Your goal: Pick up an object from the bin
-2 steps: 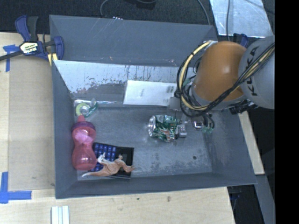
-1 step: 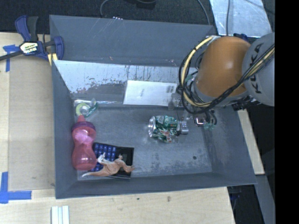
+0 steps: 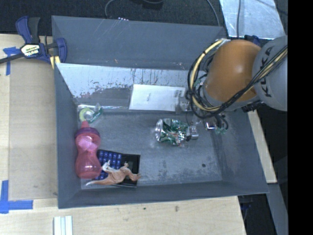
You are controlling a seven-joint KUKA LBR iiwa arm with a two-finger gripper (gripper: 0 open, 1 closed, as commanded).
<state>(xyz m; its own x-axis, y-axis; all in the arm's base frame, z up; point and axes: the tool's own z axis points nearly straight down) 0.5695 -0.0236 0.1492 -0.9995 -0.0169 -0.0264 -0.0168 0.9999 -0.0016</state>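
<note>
Grey bin [image 3: 195, 173] holds pink bottle [image 3: 87, 153], white box [image 3: 154, 98], crumpled foil packet [image 3: 170, 131], dark calculator [image 3: 118, 159].

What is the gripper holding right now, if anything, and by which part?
Cannot be told. The gripper sits at the right edge of the crumpled silver-and-green wrapper mid-bin, but the view does not show a hold on it.

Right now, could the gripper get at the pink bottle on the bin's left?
Probably yes: the pink bottle lies uncovered near the left wall; the gripper, beside the crumpled wrapper, would cross mostly bare floor.
</note>
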